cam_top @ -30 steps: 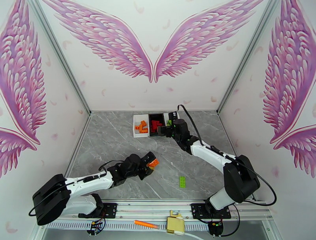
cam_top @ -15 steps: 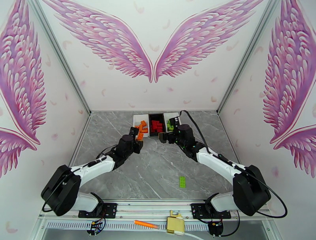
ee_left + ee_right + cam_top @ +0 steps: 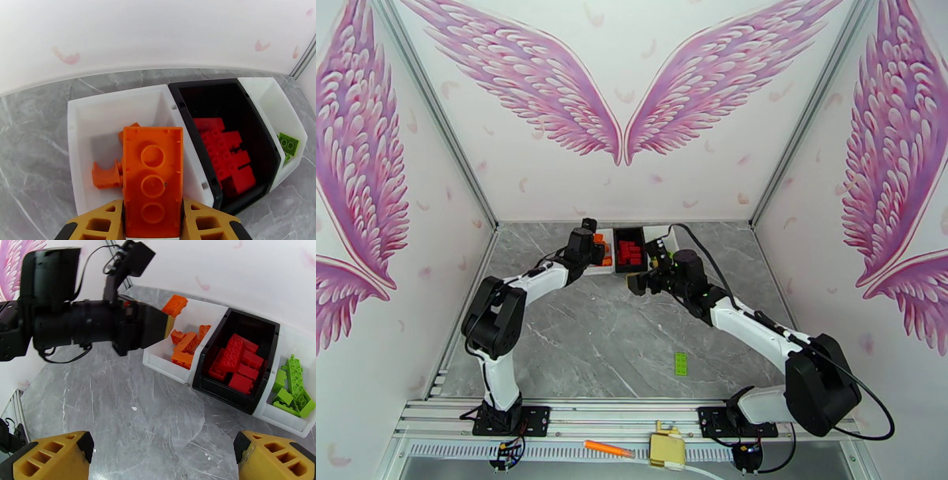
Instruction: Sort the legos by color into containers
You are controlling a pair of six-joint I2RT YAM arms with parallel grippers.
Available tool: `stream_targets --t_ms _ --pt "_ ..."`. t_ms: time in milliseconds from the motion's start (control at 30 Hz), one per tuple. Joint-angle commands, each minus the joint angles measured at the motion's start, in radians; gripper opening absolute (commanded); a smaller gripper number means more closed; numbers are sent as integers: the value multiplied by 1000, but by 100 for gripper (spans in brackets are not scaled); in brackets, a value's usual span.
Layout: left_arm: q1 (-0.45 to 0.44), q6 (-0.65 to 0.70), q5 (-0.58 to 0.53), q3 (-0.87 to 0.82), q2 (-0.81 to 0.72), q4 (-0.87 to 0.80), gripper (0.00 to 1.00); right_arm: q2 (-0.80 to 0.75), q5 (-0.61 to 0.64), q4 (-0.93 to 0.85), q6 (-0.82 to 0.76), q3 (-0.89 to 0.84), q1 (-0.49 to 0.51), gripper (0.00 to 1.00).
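Observation:
My left gripper [image 3: 153, 208] is shut on an orange lego [image 3: 152, 177], held above the left white container [image 3: 118, 98], which has other orange legos [image 3: 106, 175] in it. From the top it sits at the bin's far-left corner. The black container [image 3: 237, 90] holds red legos [image 3: 227, 158]; the right white container [image 3: 276, 102] holds green legos [image 3: 288, 143]. My right gripper [image 3: 639, 282] hangs open and empty over the table just in front of the black container [image 3: 252, 325]. A lone green lego [image 3: 680, 362] lies on the table near the right arm's base.
An orange marker pen [image 3: 607, 449] lies on the rail in front of the table. The three bins stand in a row against the back wall. The two arms reach close together at the bins; bare marble table [image 3: 584, 339] stretches between them and the near edge.
My left arm carried the orange lego from the middle of the table up to the left white bin. My right gripper drew back from the right bin to in front of the black one.

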Motion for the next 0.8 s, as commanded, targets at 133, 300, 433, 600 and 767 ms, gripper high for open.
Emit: stream_targets --t_ms 133,300,433,600,767 --pt "11 10 30 164 128 -74 31 -18 -11 -8 -21 0 7 99" --pt "10 22 31 123 89 -17 56 -48 66 -88 -18 24 7 99" --pt "7 35 29 -3 -23 94 72 -120 170 -155 61 -7 8 100" --pt "-14 92 56 -151 -167 156 85 -190 234 -325 196 -34 11 99" --pt "-58 192 102 -294 -316 188 98 -281 289 -419 272 -123 38 99"
